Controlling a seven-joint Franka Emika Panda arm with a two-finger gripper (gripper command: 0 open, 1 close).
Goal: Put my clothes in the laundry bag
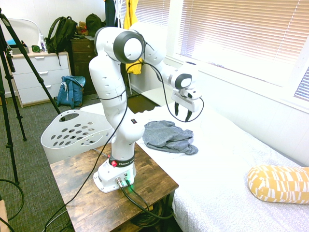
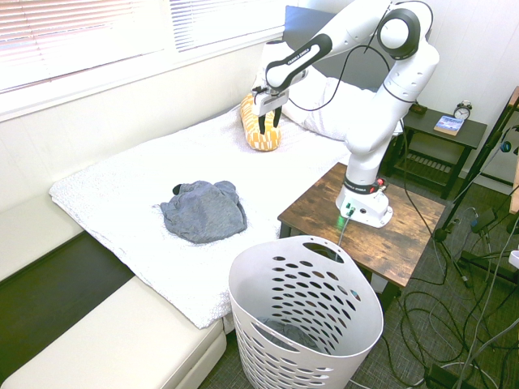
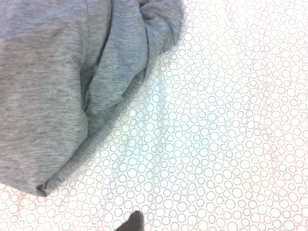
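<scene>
While the dark-grey sweatshirt (image 1: 170, 137) is lying crumpled on the bed (image 1: 217, 169) in the first exterior view, I am holding the claw (image 1: 182, 111) above it with its fingers spread wide and nothing between them. The laundry basket (image 1: 77, 133) is standing beyond the robot's base, so I am judging the main job as undone: gripping, carrying and dropping are all remaining.

In the second exterior view, I am seeing the sweatshirt resting near the basket but outside it. Some grey fabric is showing inside the basket, low down; whether it counts as clothes already put away, I cannot tell.

In the wrist view, the sweatshirt's folds are lying on the patterned bedcover (image 3: 216, 144), ungripped.
</scene>
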